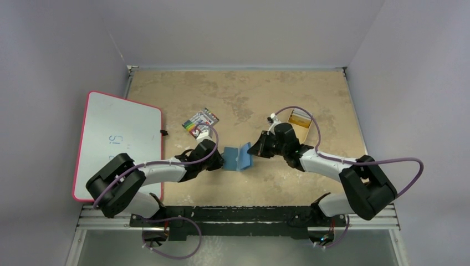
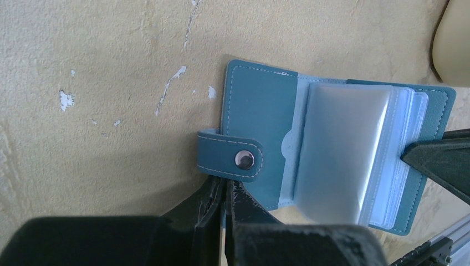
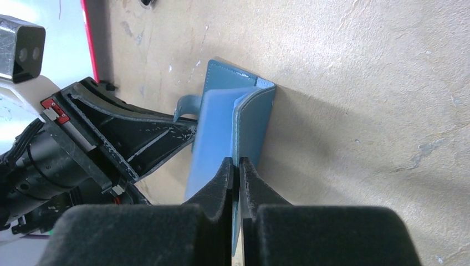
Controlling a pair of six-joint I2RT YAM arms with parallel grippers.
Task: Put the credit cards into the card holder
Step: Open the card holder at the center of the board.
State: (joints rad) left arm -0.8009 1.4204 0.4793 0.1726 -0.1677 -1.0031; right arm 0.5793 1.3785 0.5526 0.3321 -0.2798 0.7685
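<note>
The teal-blue card holder (image 1: 237,158) stands open on the table between my two arms. My left gripper (image 1: 220,161) is shut on the edge of its left cover, just below the snap strap (image 2: 235,159). The clear sleeves (image 2: 338,160) fan out inside the card holder (image 2: 258,111). My right gripper (image 3: 237,166) is shut on the edge of the right cover (image 3: 252,124), its finger showing at the far side (image 2: 438,160). The credit cards (image 1: 300,118), orange-yellow and whitish, lie in the tan tray (image 1: 306,129) behind the right arm.
A whiteboard (image 1: 119,141) with a red rim overhangs the table's left edge. A flat pack with multicoloured stripes (image 1: 200,122) lies behind the left gripper. A corner of the tray (image 2: 451,39) shows in the left wrist view.
</note>
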